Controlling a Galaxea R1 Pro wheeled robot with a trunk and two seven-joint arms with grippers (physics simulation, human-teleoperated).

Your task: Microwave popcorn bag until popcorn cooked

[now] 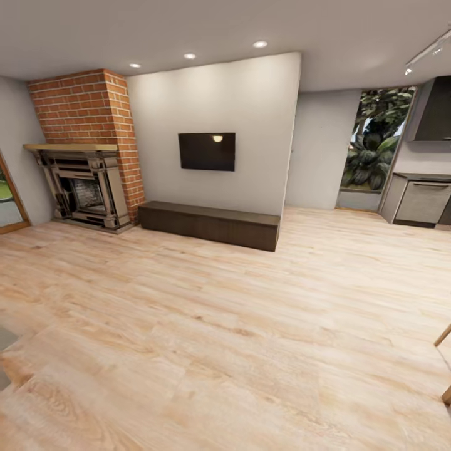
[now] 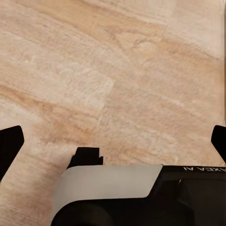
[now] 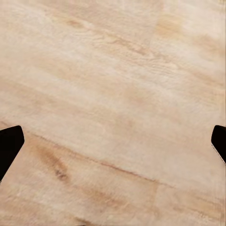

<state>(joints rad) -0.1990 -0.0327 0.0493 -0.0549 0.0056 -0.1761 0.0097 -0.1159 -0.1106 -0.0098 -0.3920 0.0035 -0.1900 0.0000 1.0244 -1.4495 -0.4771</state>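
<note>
At the far right of the head view, a slice of the kitchen (image 1: pixel 421 156): one dark range hood (image 1: pixel 436 109) in the upper right, one grey appliance front (image 1: pixel 423 202) below it with a strip of countertop (image 1: pixel 423 176) on top. Can't make out a popcorn bag or microwave there, too small and cut off by the frame edge.

Count elsewhere: one brick fireplace (image 1: pixel 84 150) upper left, one wall TV (image 1: pixel 207 151) centre, one long dark low cabinet (image 1: pixel 210 224) under it, one window with foliage (image 1: pixel 376 141) right of the partition wall (image 1: pixel 216 125). Three ceiling spots lit.

My left fingers (image 2: pixel 10 143): two black tips at opposite edges of the left wrist view, spread wide, released, wood floor (image 2: pixel 113 80) between them. My right fingers (image 3: pixel 10 146): same, tips far apart, nothing gripped, floor (image 3: pixel 113 94) beneath.

Kitchen sits well away from both, across open floor (image 1: pixel 238 338). Partition wall and low cabinet stand left of that path. A wooden leg or edge (image 1: pixel 443 335) pokes in at lower right; can't tell what it is.
</note>
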